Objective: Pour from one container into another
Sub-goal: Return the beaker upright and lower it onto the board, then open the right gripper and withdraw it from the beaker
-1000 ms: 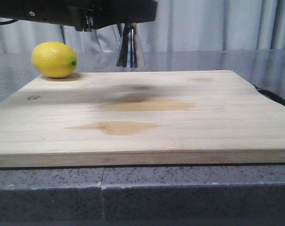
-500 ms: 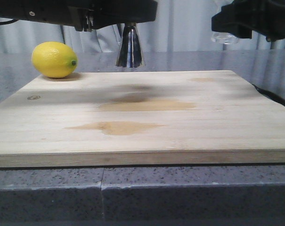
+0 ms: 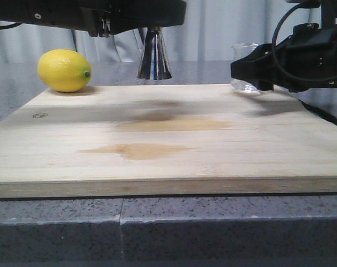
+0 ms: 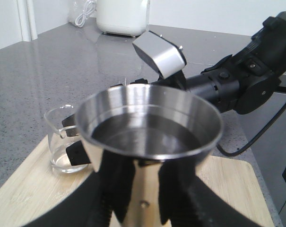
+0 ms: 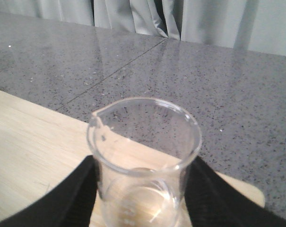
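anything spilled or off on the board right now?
Yes: two darker tan patches on the cutting board, one near its middle and one nearer the front, look like wet stains or spills. The beaker stands upright at the far right corner; the jigger is held upright, not tipped.

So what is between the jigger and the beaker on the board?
Nothing. In the front view, only bare cutting board runs between the jigger and the beaker. The lemon sits on the jigger's other side.

Left gripper clamps jigger, raised above board; right gripper fingers flank beaker at board's far right corner.
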`<state>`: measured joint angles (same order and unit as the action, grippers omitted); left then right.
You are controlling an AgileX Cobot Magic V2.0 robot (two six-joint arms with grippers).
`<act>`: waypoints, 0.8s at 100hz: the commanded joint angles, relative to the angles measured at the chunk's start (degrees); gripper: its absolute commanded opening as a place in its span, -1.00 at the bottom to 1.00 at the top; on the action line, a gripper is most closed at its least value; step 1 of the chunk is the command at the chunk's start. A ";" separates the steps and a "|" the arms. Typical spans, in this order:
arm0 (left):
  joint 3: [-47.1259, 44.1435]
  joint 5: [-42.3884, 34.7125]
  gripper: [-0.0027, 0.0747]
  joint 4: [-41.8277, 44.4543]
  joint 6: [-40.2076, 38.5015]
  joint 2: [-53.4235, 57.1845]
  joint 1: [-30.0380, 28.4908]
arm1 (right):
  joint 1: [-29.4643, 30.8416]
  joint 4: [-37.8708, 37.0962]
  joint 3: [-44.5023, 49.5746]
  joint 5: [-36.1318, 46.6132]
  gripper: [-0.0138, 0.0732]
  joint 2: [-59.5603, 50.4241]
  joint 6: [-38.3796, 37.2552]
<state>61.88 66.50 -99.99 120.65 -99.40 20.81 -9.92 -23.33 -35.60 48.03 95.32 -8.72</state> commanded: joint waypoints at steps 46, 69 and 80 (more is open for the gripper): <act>1.16 5.51 -0.36 -4.48 0.01 2.68 0.63 | 0.40 1.35 -1.22 2.67 0.25 -1.35 4.24; 1.16 5.51 -0.36 -4.48 0.01 2.68 0.63 | 0.29 1.35 -1.22 2.32 0.63 -2.09 2.95; 1.16 5.51 -0.36 -4.48 0.01 2.68 0.63 | 0.29 -0.90 -1.09 0.28 0.64 -4.51 -2.41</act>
<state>61.88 66.40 -99.99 120.65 -99.40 20.81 -9.92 -23.13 -35.60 45.61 94.86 -7.85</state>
